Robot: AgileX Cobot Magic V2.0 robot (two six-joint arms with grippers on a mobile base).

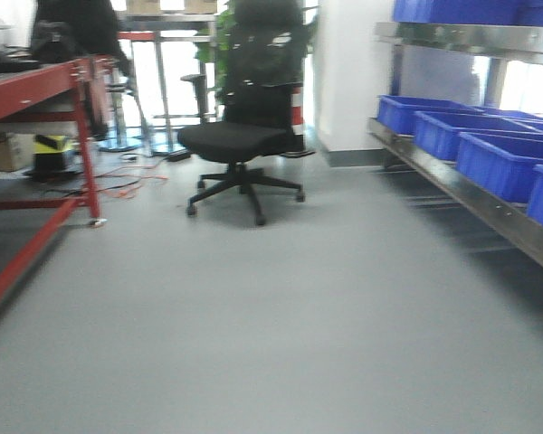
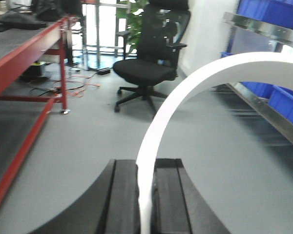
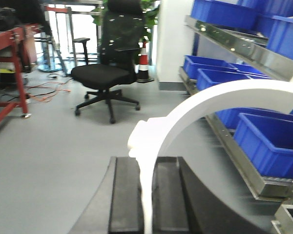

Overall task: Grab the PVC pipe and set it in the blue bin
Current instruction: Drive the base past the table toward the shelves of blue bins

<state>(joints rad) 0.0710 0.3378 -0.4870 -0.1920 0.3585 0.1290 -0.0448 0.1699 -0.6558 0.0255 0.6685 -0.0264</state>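
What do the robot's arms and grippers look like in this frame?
Only the grippers show, in the wrist views. The left gripper and right gripper look alike: two flat, matte black fingers with lengthwise grooves, flanked by curved black housing. No cables, markings or arm links are visible.

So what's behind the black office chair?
A leafy plant and a striped traffic cone stand behind the chair; the plant's base is hidden by the backrest.
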